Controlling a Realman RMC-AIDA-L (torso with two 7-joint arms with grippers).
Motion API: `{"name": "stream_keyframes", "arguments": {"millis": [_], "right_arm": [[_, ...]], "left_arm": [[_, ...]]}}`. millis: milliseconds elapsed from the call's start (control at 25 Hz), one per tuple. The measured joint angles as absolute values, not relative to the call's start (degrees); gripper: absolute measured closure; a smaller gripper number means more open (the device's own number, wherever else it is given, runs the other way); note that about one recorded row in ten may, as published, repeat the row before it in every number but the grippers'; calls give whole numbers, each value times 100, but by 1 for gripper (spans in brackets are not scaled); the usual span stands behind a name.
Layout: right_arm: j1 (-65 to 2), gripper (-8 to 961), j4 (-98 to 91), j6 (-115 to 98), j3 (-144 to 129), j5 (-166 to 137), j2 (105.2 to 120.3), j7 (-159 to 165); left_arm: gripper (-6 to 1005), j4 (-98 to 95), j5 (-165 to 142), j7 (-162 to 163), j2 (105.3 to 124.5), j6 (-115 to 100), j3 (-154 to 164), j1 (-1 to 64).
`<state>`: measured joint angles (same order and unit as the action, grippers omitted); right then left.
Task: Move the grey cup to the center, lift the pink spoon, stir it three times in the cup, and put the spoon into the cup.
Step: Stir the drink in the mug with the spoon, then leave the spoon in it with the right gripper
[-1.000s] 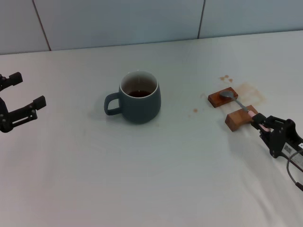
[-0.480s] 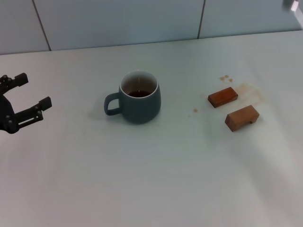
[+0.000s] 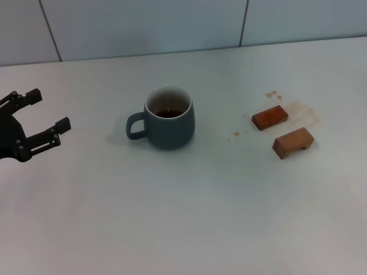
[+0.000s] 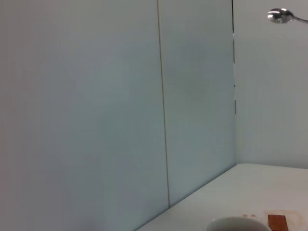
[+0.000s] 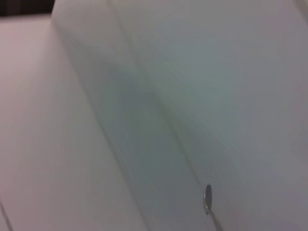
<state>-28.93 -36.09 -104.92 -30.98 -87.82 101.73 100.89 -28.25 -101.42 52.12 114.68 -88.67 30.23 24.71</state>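
The cup (image 3: 168, 118) is standing alone mid-table (image 3: 189, 217), with open room lying all around it. Two wooden blocks (image 3: 284, 130) are sitting well off to its right. The left gripper (image 3: 41, 116) is hovering open, well apart on its handle side.

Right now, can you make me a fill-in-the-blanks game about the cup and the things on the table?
1. The grey cup has its handle turned toward the robot's ____ side.
2. ____ brown wooden blocks lie right of the cup.
3. The liquid inside the cup is ____.
4. The left gripper has its fingers ____.

Missing words: left; two; brown; open.
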Motion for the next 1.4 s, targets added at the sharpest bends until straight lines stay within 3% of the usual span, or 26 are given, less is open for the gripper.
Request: {"name": "stream_keyframes", "arguments": {"millis": [240,520,1040,1400], "right_arm": [[-3748,840,-4615,-10502,-3168,-10715,9936,11271],[-4616,841,-4713,-10695,-3751,-11963,9847,11700],[-5272,840,-4680,-10610,-4514,-12282,9943,11934],[-5760,840,-4708,-10358,-4710,-12953,10201,12317]], "left_arm": [[139,-2839,-10142,5223,11525,-8868,3023,2486],[139,-2872,-10142,5263,11556,-8860,3012,2496],[139,-2861,-10143,5265,11566,-8850,2935,2507],[139,-2834,-10143,5216,11578,-8850,2935,2514]]}}
